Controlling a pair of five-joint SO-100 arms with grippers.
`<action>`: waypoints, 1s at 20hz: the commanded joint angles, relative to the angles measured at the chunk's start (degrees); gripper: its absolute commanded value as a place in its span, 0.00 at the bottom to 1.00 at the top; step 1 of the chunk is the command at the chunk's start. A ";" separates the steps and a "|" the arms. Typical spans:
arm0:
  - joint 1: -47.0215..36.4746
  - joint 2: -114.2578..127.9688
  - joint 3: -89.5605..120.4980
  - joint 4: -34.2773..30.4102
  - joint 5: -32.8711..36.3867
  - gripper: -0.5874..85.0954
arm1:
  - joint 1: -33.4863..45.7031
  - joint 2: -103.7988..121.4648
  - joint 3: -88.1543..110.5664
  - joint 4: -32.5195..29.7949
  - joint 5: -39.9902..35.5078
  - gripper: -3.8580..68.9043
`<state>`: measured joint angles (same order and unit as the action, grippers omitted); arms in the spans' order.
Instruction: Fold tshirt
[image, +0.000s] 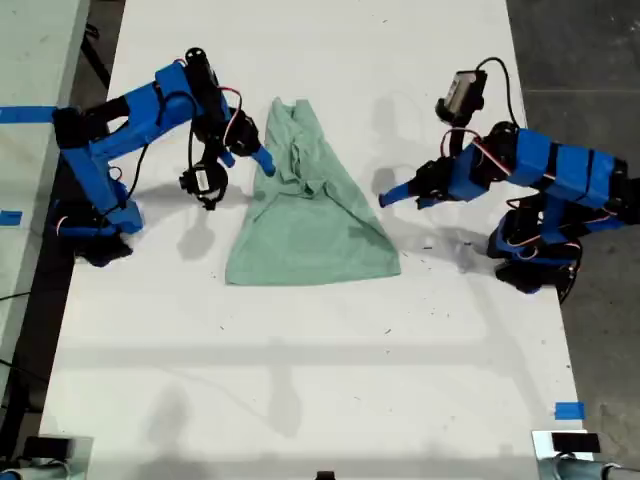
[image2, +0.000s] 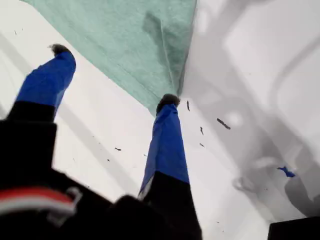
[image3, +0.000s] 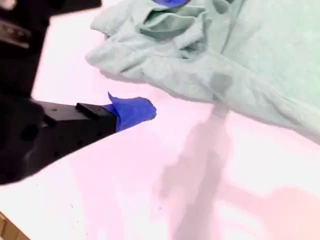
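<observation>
The tshirt (image: 310, 225) lies rumpled mid-table (image: 300, 350), soft and light, so it'll bunch. My first gripper (image2: 114, 75) is spread wide, one tip at the cloth's edge. My second gripper (image3: 135, 111) hovers just beside it, and I can't tell whether it's parted or closed. Best hold: a doubled edge.

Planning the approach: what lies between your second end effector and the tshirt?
Only bare white table separates my second end effector from the tshirt, as the second wrist view shows.

No text, label, brand, number or sign can be read in any view. The tshirt (image: 305, 205) is plain, and the blue tape (image: 568, 410) at about 4 o'clock is unmarked.
</observation>
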<state>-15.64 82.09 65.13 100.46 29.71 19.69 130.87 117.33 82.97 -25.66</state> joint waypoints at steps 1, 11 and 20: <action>6.86 10.81 12.92 -5.54 -7.21 0.33 | -0.97 2.02 -1.41 1.14 -1.49 0.48; 20.39 26.02 37.00 -17.93 -24.17 0.33 | -6.15 1.32 -0.79 2.90 -0.79 0.48; 19.78 23.91 37.00 -20.04 -23.12 0.32 | -3.78 -9.05 16.52 -19.60 -5.19 0.44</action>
<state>3.69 105.47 102.48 81.39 6.33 14.94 124.80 132.80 69.70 -29.88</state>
